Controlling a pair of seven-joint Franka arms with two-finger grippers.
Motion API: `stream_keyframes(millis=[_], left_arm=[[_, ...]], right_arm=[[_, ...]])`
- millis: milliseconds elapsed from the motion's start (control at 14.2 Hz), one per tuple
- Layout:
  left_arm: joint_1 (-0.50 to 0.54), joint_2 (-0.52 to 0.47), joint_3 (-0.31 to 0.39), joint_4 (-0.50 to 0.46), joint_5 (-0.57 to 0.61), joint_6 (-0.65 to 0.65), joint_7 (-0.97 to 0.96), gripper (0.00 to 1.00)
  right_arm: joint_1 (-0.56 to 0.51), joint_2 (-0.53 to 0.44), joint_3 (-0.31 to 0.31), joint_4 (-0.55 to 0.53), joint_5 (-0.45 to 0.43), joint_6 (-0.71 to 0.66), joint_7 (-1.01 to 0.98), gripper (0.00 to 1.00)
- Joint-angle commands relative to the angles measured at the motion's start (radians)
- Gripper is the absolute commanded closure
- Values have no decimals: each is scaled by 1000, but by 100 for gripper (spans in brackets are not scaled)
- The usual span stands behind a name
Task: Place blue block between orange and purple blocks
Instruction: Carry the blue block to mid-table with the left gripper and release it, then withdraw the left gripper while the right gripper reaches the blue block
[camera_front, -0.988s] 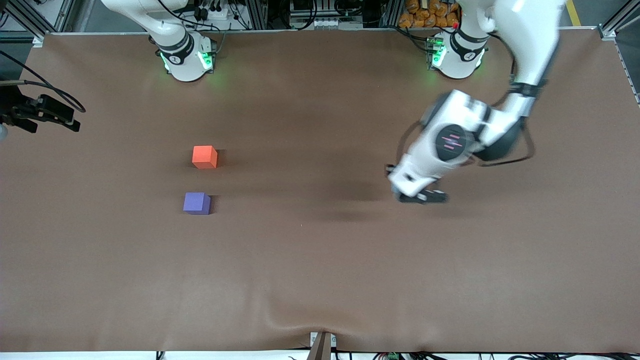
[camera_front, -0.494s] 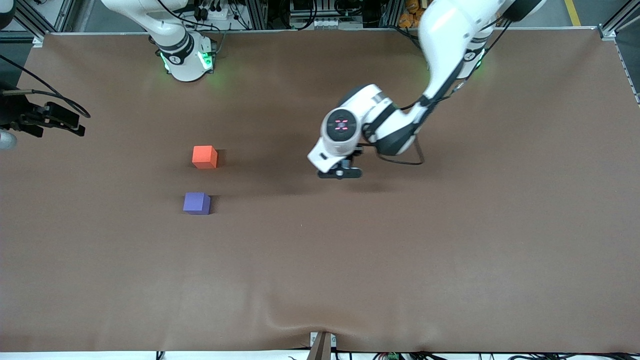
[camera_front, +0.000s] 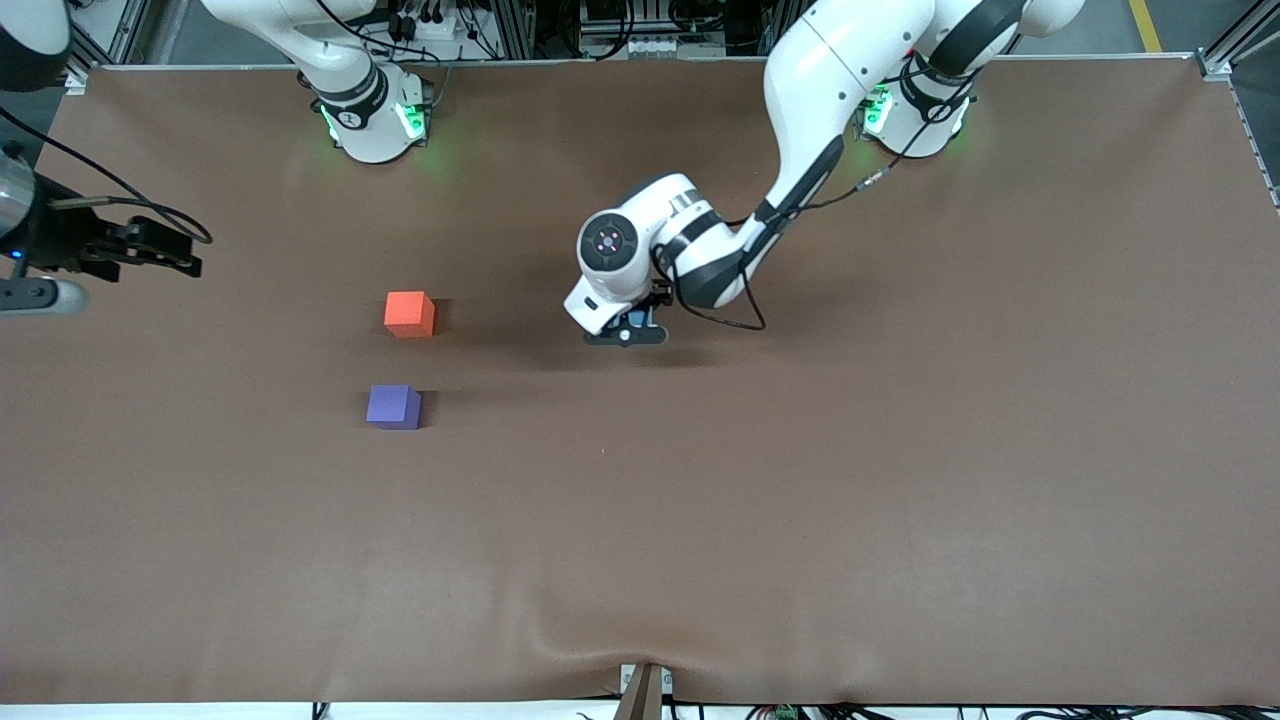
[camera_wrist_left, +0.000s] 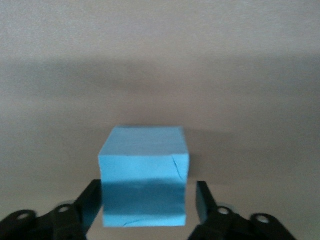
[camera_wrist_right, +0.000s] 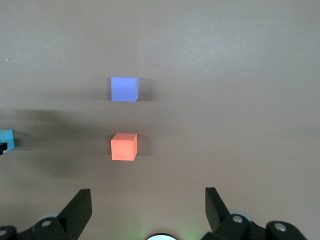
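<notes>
The light blue block (camera_wrist_left: 144, 175) sits between the fingers of my left gripper (camera_wrist_left: 145, 202), which is opening around it just above the brown table. In the front view this gripper (camera_front: 625, 334) is over the table's middle, with a sliver of the blue block (camera_front: 628, 322) showing under the wrist. The orange block (camera_front: 409, 314) and the purple block (camera_front: 393, 407) lie toward the right arm's end, the purple one nearer the front camera, with a gap between them. My right gripper (camera_wrist_right: 147, 200) is open and empty, high up, looking down on the orange block (camera_wrist_right: 124, 146) and the purple block (camera_wrist_right: 124, 89).
The brown table cover (camera_front: 800, 500) has a wrinkle at its near edge. The right arm's base (camera_front: 372, 115) and the left arm's base (camera_front: 915, 115) stand along the table's back edge. The blue block (camera_wrist_right: 6, 140) shows at the edge of the right wrist view.
My left gripper has carried the blue block from the left arm's end to the table's middle, closer to the orange and purple blocks. The right arm's hand has drifted slightly.
</notes>
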Motion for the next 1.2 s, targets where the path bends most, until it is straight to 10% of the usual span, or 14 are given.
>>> stream_keyframes(millis=[0, 1129], left_arm=[[30, -69, 15, 6, 20, -25, -14, 0], [576, -485, 7, -1, 7, -465, 562, 0]], right_arm=[[30, 9, -1, 8, 22, -3, 9, 0], [503, 239, -1, -92, 197, 315, 466, 0]])
